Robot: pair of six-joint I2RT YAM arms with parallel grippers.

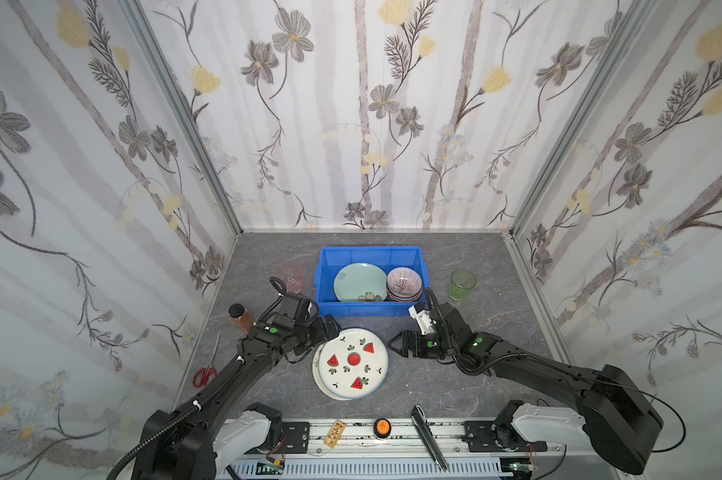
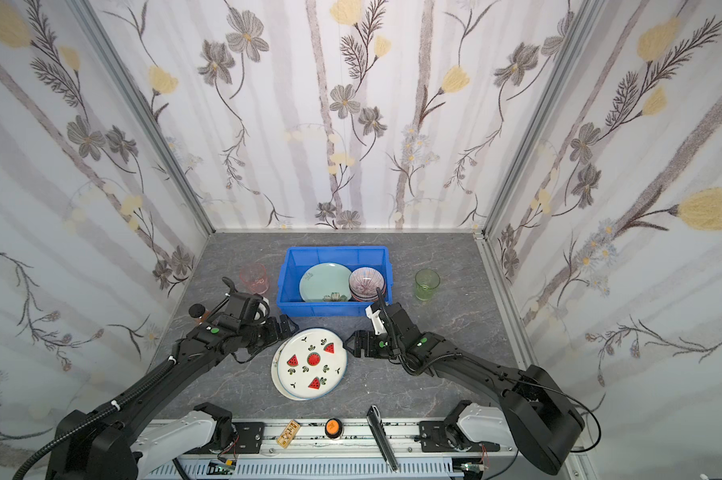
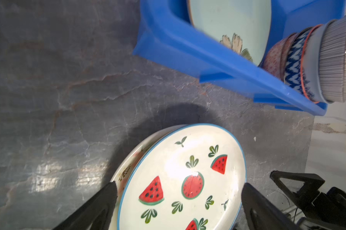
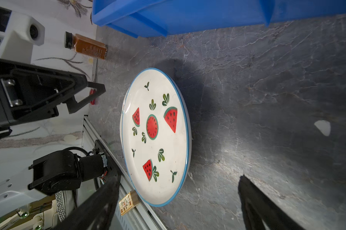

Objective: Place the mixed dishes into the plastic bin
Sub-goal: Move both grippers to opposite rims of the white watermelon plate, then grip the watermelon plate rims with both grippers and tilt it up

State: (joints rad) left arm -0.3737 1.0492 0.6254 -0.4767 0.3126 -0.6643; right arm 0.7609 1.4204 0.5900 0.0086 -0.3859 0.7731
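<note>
The round cream plate with watermelon drawings [image 1: 353,362] is laid on the grey table [image 1: 267,376], before the bright blue plastic bin [image 1: 369,249]. The left gripper [image 1: 331,327], spread wide, is placed right at its edge. The right gripper [image 1: 393,344], also spread, is seen beside it, not touching.

My left arm [image 1: 226,372] and right arm [image 1: 550,370] stretch low toward the middle, left fingers [image 3: 100,205] and right fingers [image 4: 253,199] both spread wide, tips facing each other.
</note>
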